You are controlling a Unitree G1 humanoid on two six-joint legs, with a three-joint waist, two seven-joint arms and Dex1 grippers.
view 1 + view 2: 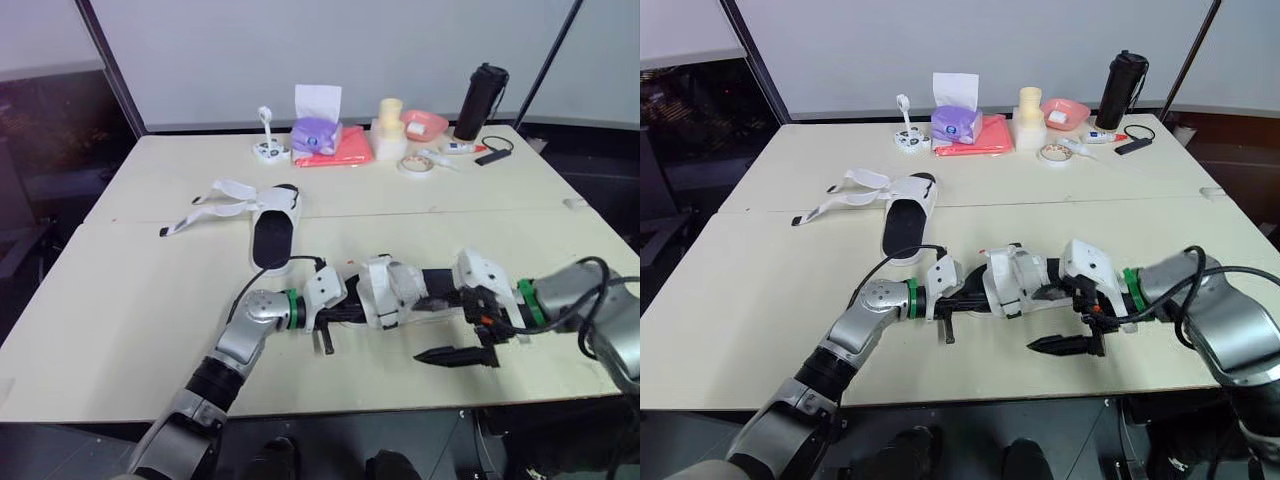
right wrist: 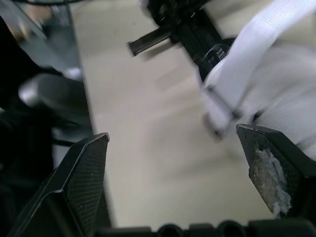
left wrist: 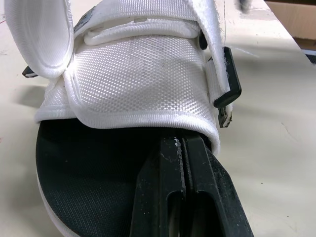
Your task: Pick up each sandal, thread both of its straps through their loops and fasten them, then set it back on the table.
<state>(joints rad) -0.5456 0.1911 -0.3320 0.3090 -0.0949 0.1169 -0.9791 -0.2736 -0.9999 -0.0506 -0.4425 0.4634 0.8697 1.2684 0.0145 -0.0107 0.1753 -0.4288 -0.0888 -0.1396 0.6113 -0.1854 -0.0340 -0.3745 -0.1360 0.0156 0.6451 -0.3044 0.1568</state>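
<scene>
Cream table (image 1: 150, 330) spreads below me, clutter along its far edge. One sandal (image 1: 385, 290) lies near the front edge between my arms, white upper over black insole. Another (image 1: 272, 235) lies farther back, straps splayed loose. My left gripper (image 3: 182, 143) is closed, fingers pressed together over the near sandal's insole. My right gripper (image 2: 172, 132) gapes wide just beside that sandal.

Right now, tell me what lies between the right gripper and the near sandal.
Nothing separates right gripper from near sandal, plain in the right wrist view.
</scene>
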